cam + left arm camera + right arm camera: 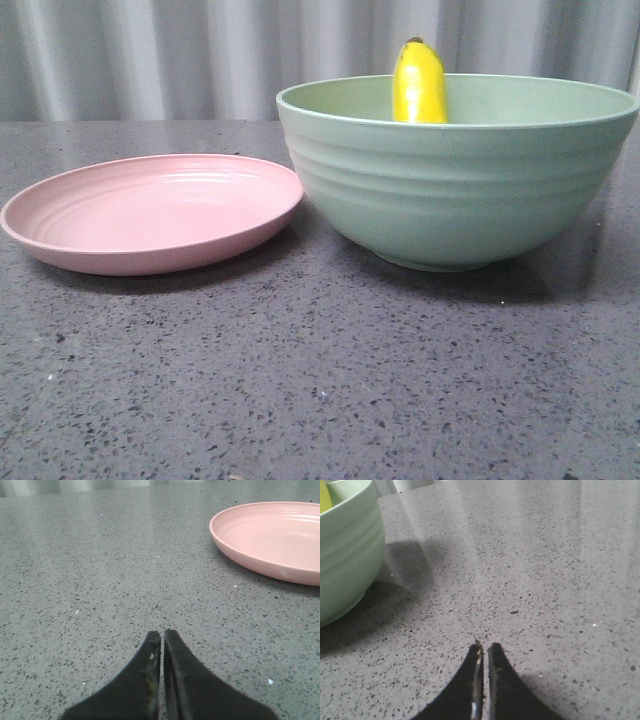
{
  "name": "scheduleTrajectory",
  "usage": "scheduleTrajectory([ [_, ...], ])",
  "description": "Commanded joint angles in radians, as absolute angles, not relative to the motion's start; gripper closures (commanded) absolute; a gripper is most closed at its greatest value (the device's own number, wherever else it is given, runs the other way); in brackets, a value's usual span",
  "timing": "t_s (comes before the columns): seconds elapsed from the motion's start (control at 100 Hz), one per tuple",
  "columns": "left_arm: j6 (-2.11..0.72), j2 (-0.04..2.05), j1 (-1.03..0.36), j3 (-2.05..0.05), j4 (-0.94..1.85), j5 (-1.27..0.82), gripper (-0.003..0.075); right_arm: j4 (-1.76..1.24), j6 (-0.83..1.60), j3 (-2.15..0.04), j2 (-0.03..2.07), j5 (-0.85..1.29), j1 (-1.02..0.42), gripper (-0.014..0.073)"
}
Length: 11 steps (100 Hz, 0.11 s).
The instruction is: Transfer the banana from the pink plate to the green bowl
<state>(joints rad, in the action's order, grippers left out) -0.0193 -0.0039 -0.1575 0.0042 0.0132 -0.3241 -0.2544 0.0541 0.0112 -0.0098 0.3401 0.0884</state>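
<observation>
The left gripper (162, 637) has its fingers closed on nothing, low over the speckled table (320, 380). The right gripper (484, 650) is closed and holds nothing too. Farther back, the pink plate (150, 212) has nothing on it. Just beside it, the banana (419, 85) stands in the green bowl (460, 180), its tip poking above the rim

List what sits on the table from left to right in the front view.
Shallow round pale pink plate, empty → large ridged mint-green bowl, with the glossy yellow banana standing up inside it, its end poking above the rim left of the bowl's middle.
</observation>
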Motion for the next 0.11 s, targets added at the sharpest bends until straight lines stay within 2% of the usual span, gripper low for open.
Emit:
scheduleTrajectory([
  [0.0, -0.011, -0.033, -0.156, 0.013, 0.018, -0.249, 0.0741, -0.245, 0.064, 0.034, -0.029, 0.327, 0.093, 0.0661],
  [0.1, -0.011, -0.033, -0.156, 0.013, 0.018, -0.249, 0.0741, -0.245, 0.064, 0.034, -0.029, 0.327, 0.093, 0.0661],
])
